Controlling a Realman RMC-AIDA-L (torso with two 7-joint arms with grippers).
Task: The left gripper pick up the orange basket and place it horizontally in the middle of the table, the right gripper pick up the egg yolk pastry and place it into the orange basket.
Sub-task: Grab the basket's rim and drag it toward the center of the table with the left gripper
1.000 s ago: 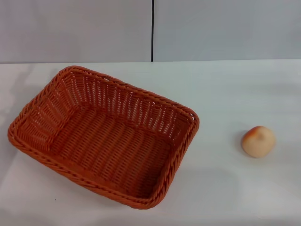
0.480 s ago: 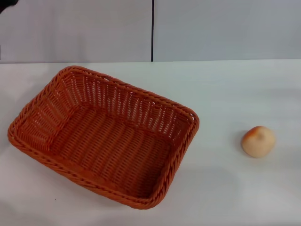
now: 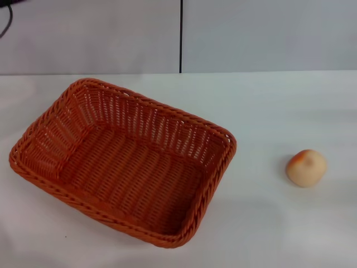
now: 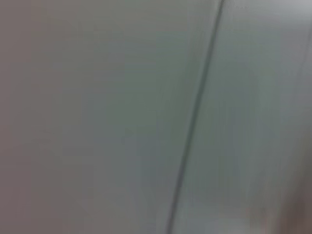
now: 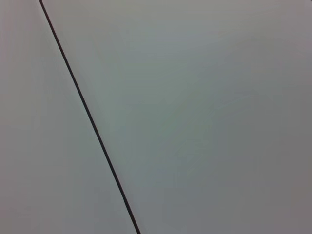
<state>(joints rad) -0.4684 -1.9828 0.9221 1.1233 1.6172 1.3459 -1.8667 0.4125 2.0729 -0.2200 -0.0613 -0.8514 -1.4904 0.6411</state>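
The orange basket (image 3: 157, 124) lies empty on the left half of the white table (image 3: 268, 106) in the head view, turned at an angle with one corner toward the far left. The egg yolk pastry (image 3: 306, 168) sits alone on the table to the right, well apart from the basket. Neither gripper shows in any view. Both wrist views show only a plain grey wall with a dark seam (image 5: 87, 114).
A thin dark cable and a dark edge (image 3: 6, 11) poke into the top left corner of the head view, above the table. A grey wall with a vertical seam (image 3: 181, 36) stands behind the table's far edge.
A dark shape entered the top left corner of the head view half a second ago; now only a thin cable and a dark edge show there. Basket and pastry have not moved.
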